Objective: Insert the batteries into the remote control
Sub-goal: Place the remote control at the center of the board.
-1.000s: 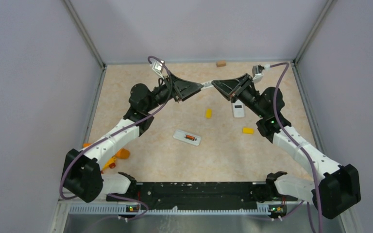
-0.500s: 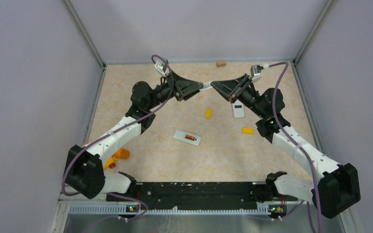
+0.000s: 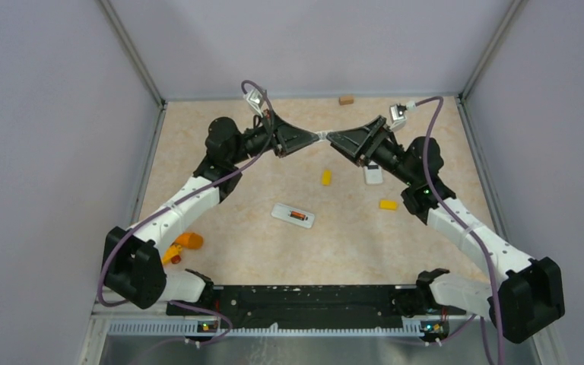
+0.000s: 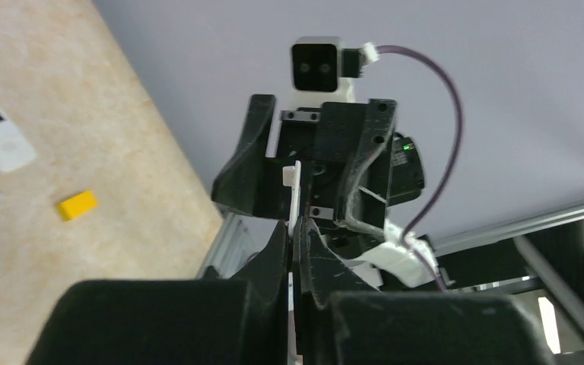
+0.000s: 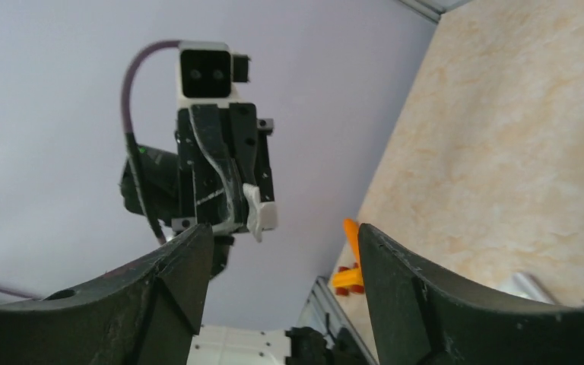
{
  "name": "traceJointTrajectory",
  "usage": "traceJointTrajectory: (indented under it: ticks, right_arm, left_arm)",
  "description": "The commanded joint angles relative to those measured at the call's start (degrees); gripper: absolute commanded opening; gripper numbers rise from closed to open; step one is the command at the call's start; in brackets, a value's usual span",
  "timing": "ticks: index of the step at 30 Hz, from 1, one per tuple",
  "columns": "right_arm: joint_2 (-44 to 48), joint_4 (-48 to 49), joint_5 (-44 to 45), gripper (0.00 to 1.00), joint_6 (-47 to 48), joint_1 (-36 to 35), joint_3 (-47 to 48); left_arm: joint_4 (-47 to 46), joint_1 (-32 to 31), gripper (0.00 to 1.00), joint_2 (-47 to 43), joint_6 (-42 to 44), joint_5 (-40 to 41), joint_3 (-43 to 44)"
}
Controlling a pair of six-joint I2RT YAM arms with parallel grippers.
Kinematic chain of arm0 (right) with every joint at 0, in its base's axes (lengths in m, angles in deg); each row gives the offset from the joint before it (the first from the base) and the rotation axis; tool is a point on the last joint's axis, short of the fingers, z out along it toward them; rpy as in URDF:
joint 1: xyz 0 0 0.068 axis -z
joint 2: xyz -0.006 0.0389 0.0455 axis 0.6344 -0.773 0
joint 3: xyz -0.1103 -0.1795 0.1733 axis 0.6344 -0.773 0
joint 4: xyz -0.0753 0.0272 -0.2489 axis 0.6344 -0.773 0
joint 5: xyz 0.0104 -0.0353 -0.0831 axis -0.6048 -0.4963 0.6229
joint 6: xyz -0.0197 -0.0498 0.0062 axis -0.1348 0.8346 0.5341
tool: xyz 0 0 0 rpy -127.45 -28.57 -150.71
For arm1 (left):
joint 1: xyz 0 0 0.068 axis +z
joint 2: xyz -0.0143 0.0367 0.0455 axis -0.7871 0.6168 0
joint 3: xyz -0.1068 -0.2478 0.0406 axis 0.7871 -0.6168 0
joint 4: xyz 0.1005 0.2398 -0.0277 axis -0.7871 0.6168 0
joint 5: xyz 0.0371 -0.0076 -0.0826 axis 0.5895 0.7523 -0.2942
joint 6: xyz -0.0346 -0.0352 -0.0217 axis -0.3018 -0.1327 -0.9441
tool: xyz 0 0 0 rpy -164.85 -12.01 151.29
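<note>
The left hand (image 3: 316, 139) is clenched on a thin white plate (image 4: 295, 190) that shows only edge-on, so its form is hard to read. The right hand (image 5: 285, 237) faces it tip to tip, fingers spread wide; whether it touches the plate I cannot tell. At 6 o'clock from them, well apart on the tabletop (image 3: 350, 243), lies the white remote control (image 3: 285, 211), with an orange-and-black battery (image 3: 298, 217) in its recess.

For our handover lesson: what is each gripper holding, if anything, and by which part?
The left gripper pinches a thin white piece by one end. The right gripper is open, holding nothing.
</note>
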Motion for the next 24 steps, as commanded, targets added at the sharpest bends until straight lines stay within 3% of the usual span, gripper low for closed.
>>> traceJointTrajectory:
  ticks: [1,4,8,14,24]
  right_arm:
    - [4.54,-7.72,-3.98,0.72,13.47,1.23,2.77]
    - [4.12,-11.11,-11.01,0.70,18.69,2.03,4.57]
    - [2.24,-14.76,-18.81,0.63,23.81,2.01,6.65]
    - [-0.34,-20.85,-18.68,0.60,27.63,2.05,7.90]
    - [-1.74,-15.46,-21.18,0.43,24.50,1.96,6.52]
  left_arm:
    - [12.45,2.00,0.00,-2.11,13.85,-7.51,4.40]
    - [21.61,2.39,0.00,-1.44,20.53,-12.75,6.78]
    - [24.02,2.61,0.00,-1.81,23.55,-14.69,6.44]
    - [23.25,2.66,0.00,-1.53,23.42,-16.87,6.26]
    - [22.63,2.67,0.00,-1.02,23.02,-17.78,6.01]
